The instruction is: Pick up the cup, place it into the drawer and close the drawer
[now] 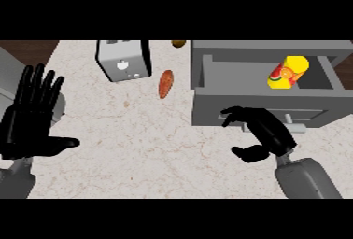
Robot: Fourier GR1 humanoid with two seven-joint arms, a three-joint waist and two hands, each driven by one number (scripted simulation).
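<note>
Left hand (31, 126) rests open at the bench's (138, 140) left edge, fingers straight up. Further right stand a toaster (124, 59) and a carrot (165, 84). Right hand (265, 133), fingers curled and holding nothing, sits before the open drawer (265, 95); the yellow cup (287, 72) lies inside, beyond it.

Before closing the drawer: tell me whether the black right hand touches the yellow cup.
Apart. Head view shows the yellow cup inside the grey drawer, the right hand below its front.
</note>
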